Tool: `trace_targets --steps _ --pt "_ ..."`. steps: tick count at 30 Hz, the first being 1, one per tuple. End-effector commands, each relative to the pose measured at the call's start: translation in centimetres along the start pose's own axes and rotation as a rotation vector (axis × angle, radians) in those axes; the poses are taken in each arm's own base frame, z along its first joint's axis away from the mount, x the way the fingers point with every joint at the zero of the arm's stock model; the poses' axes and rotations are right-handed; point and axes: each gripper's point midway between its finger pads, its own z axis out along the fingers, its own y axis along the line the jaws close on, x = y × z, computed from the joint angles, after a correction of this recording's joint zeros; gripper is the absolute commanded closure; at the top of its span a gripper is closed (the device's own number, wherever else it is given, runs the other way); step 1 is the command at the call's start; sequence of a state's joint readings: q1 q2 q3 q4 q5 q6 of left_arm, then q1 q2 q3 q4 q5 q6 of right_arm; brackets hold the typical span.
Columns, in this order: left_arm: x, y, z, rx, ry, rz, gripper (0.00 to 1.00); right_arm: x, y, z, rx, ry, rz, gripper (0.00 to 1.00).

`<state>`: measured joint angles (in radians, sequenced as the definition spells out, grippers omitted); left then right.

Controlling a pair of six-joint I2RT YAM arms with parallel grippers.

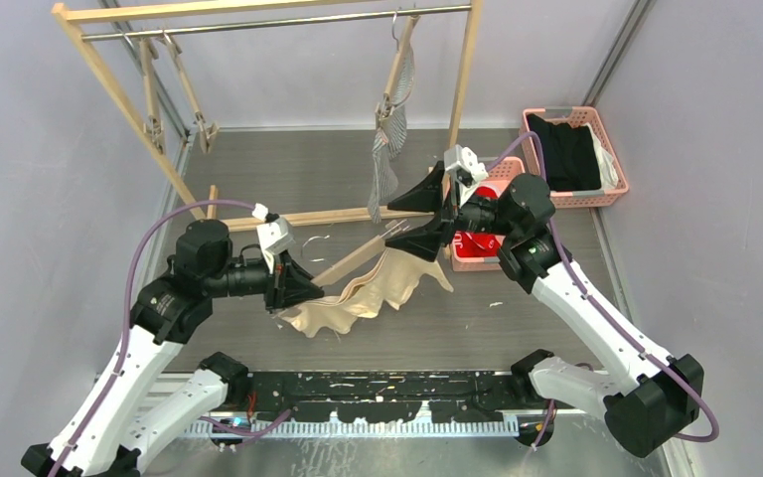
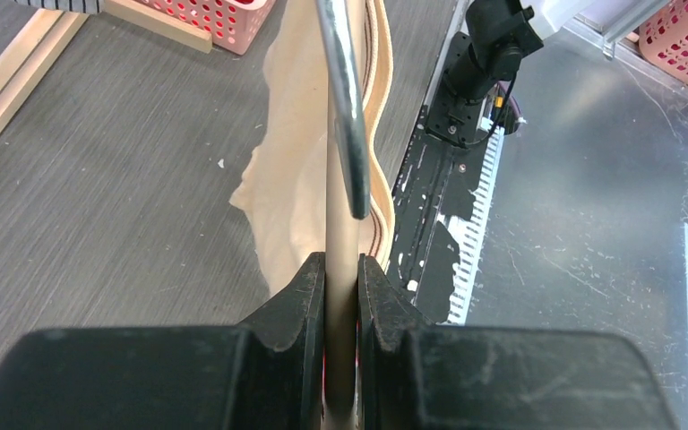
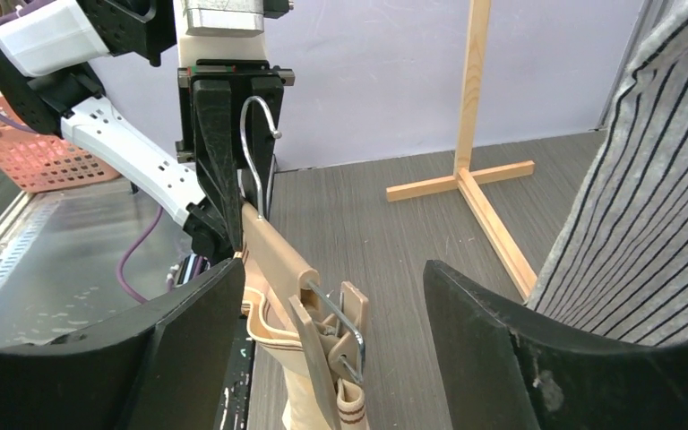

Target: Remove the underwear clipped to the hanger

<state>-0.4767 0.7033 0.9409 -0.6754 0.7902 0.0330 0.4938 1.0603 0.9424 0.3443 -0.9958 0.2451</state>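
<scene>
Left gripper (image 2: 342, 262): clamped tight on the wooden hanger (image 3: 278, 255), just under its metal hook.
Right gripper (image 3: 331, 269): jaws apart, one on either side of the hanger's clip (image 3: 345, 331), not touching it.
Beige shorts (image 1: 378, 288): pinched in that clip, drooping at 3 o'clock of the left gripper; not yet freed.
Red shorts (image 1: 477, 241): lying in the pink basket (image 1: 472, 265), at 4 o'clock of the right gripper; seemingly done.
Striped shorts (image 1: 385, 169): hanging on the rack (image 1: 258, 22), at 11 o'clock of the right gripper; left to do.
Progress: roughly one of three off, the second in hand.
</scene>
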Motion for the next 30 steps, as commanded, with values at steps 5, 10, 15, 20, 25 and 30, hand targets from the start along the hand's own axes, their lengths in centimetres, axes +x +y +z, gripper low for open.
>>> trace_targets --steps 5,10,15,20,25,30 --pt "-2.8 -0.4 0.1 0.022 -0.099 0.063 1.0 -1.2 0.5 0.0 -0.012 -0.046 -0.031 0.23" --pt "-2.8 -0.5 0.1 0.027 -0.102 0.059 1.0 -0.8 0.3 0.2 -0.016 -0.044 -0.019 0.22" --pt "-2.5 -0.3 0.2 0.02 -0.096 0.048 1.0 -1.0 0.5 0.3 -0.033 -0.055 -0.013 0.56" --pt "-2.5 0.0 0.4 0.014 -0.099 0.042 1.0 -0.9 0.1 0.5 -0.026 -0.06 0.009 0.99" --pt "-3.2 0.4 0.5 -0.003 -0.121 0.052 1.0 -0.6 -0.5 0.4 0.011 -0.067 0.012 0.9" --pt "-4.0 0.8 0.9 -0.005 -0.128 0.049 1.0 -1.4 -2.8 -0.2 0.177 -0.122 0.006 0.09"
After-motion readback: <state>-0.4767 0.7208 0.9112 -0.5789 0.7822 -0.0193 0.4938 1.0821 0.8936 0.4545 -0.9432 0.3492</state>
